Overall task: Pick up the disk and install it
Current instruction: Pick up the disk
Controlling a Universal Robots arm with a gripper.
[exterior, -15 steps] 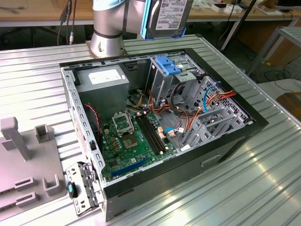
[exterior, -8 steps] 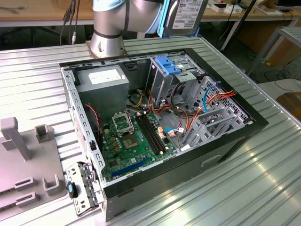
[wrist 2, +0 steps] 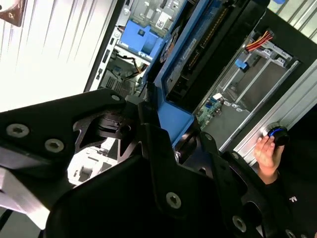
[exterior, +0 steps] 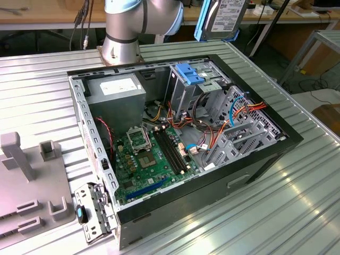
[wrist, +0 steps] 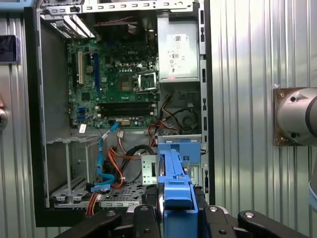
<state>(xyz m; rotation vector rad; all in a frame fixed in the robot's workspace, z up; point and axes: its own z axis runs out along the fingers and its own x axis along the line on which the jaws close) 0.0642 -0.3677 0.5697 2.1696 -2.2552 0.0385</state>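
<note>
Ribbed metal table (exterior: 297, 212) stands before a wooden workbench (exterior: 48, 18).

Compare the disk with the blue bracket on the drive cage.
The disk hangs above the case, held by the gripper; the blue bracket sits on the cage inside it. The disk has a dark body with a white label; the bracket is all blue. Both show bright blue plastic.

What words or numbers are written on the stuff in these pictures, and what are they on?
None that I can read out.
White label on the disk: print too small to read.
White label on the power-supply box: print too small to read.
</note>
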